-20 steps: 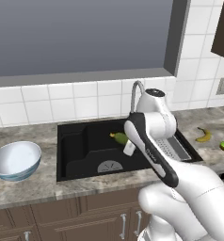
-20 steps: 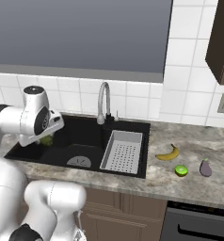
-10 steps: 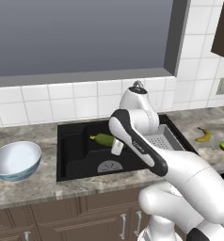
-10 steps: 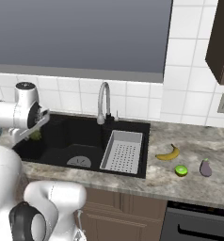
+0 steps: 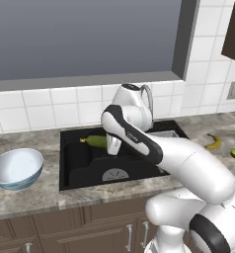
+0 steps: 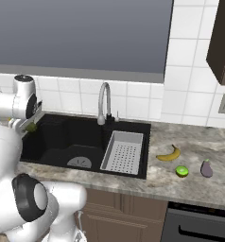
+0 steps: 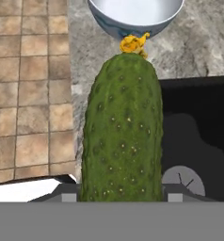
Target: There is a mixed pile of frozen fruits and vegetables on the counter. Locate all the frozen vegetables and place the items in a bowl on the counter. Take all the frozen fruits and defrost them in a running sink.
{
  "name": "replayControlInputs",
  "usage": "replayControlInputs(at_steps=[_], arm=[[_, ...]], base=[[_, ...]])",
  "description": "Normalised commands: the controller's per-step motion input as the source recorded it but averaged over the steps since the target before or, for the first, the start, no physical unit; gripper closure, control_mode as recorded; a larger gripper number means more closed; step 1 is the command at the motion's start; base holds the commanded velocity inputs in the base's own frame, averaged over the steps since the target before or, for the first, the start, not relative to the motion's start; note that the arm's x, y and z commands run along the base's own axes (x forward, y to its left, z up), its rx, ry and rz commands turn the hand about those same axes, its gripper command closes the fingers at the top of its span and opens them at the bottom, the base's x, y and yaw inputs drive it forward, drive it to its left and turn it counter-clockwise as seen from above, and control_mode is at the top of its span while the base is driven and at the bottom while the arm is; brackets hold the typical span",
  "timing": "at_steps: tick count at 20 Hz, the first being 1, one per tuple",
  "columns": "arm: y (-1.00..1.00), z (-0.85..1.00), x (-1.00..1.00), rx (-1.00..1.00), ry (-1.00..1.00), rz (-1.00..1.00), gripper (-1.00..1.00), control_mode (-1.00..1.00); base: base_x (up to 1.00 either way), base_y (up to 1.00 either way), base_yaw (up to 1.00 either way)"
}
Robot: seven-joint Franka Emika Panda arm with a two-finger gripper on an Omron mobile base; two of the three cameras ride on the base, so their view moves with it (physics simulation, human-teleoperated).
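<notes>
My gripper [image 5: 111, 146] is shut on the dark green cucumber [image 5: 95, 142], one of the frozen vegetables, and holds it level over the left part of the black sink [image 5: 80, 159]. In the hand view the cucumber [image 7: 122, 132] runs up from between the fingers, its yellow tip toward the bowl [image 7: 132, 14]. The bowl [image 5: 16, 168] stands empty on the counter [image 5: 40, 195] left of the sink. The frozen fruits, a banana [image 6: 168, 154] and a lime [image 6: 182, 170], lie right of the sink beside the grey-purple eggplant [image 6: 206, 168].
A grey perforated tray [image 6: 124, 151] sits in the sink's right half under the chrome faucet [image 6: 104, 101]. The round drain [image 7: 182, 179] shows below the hand. A tiled wall and a window stand behind the counter, brown cabinets below it.
The arm has swung left across the sink with the cucumber, from near the tray toward the sink's left edge and the bowl. The grip has not changed.
</notes>
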Motion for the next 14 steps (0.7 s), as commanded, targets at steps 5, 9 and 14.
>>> replayControlInputs(at_steps=[5,9,14], arm=[[0.3,0.03,0.26,0.0,-0.01,0.08,1.0,-1.0],[0.26,0.0,0.27,0.0,0.0,0.07,1.0,-1.0],[0.23,0.0,0.29,0.0,0.0,0.06,1.0,-1.0]], base=[[0.0,0.0,0.0],[0.0,0.0,0.0],[0.0,0.0,0.0]])
